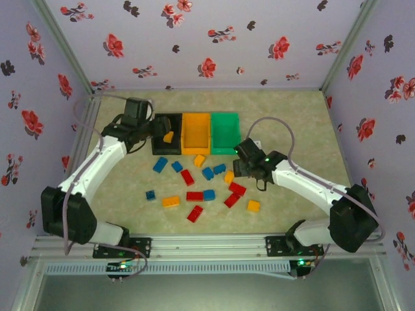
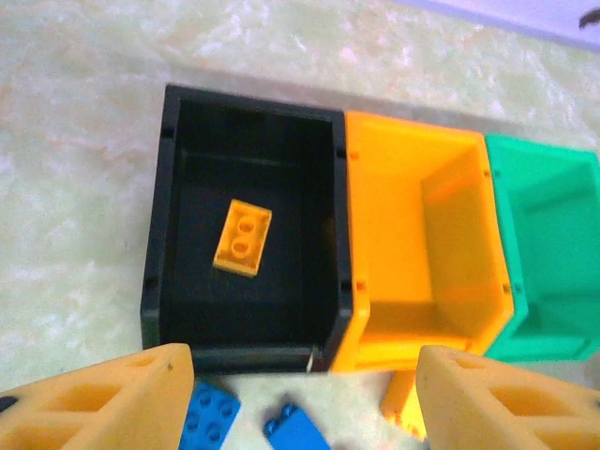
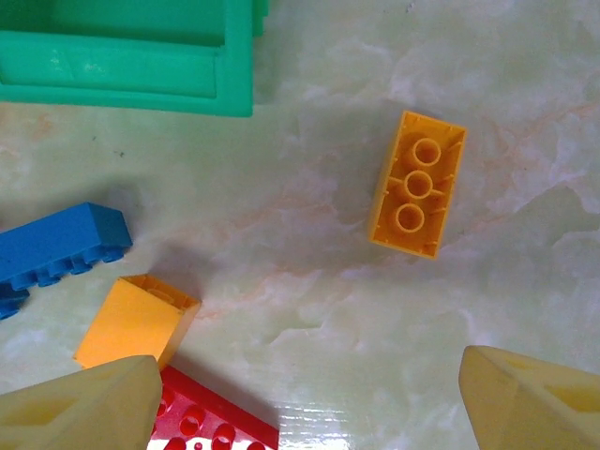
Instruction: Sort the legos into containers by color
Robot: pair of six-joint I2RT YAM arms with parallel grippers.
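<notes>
1. Bins: black bin (image 1: 167, 152), orange bin (image 1: 194, 151) and green bin (image 1: 225, 151) stand in a touching row at the far middle of the table (image 1: 305, 129); black is on the left, green on the right.
2. Black bin content: one orange brick (image 2: 242, 239) lies flat on the floor, hollow underside up, turned slightly off the bin's axis and clear of all four walls.
3. Left gripper (image 2: 305, 375): it hovers over the near side of the black bin; fingers are spread wide with nothing between them.
4. Loose legos (image 1: 194, 195): red, blue and orange bricks lie scattered on the table between the bins and the arm bases; two blue bricks (image 2: 208, 417) lie just in front of the black bin.
5. Right gripper (image 3: 309, 384): it hangs above the table near a corner of the green bin; fingers are apart and hold nothing.
6. Under the right wrist: an upturned orange brick (image 3: 419, 185) lies alone with its hollow underside showing; a blue brick (image 3: 61, 248), a second orange piece (image 3: 136, 322) and a red brick (image 3: 211, 422) lie by the gripper's left finger; the orange piece touches the red one.
</notes>
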